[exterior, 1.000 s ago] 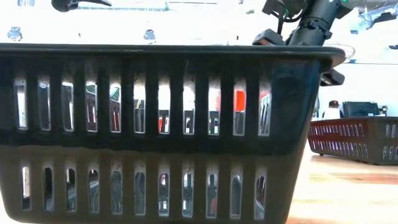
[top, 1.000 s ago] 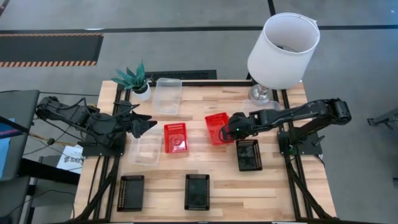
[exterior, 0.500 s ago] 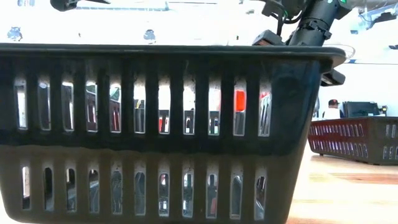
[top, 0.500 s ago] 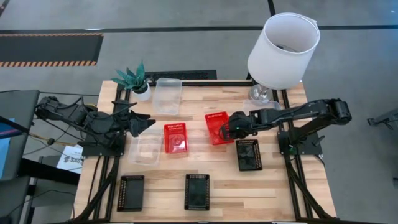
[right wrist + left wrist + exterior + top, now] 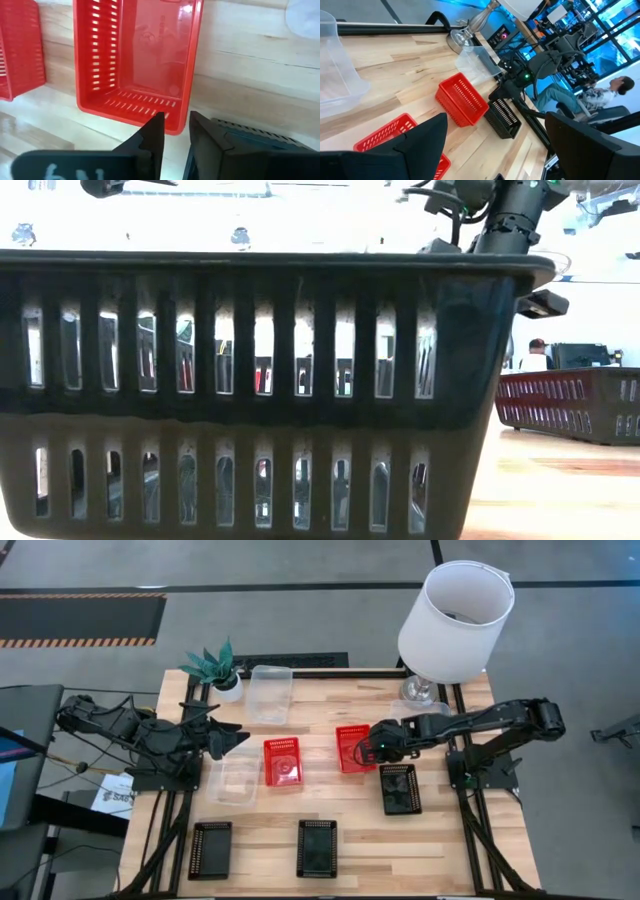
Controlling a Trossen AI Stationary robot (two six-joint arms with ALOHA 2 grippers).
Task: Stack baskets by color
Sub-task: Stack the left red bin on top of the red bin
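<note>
Two red mesh baskets lie upright mid-counter, apart. Three black ones sit along the near side. Clear ones lie at the back, left of the reds, and by the lamp base.

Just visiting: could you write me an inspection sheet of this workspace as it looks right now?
Surface: wooden table.
Job's things: two red baskets apart mid-table; three black baskets; clear baskets.
Clutter: white lamp, potted plant.
Grippers: right gripper at a red basket's rim, fingers slightly parted; left gripper open, waiting.
Cables: bundle beside the left arm.
Surroundings: seated person beyond the table.
</note>
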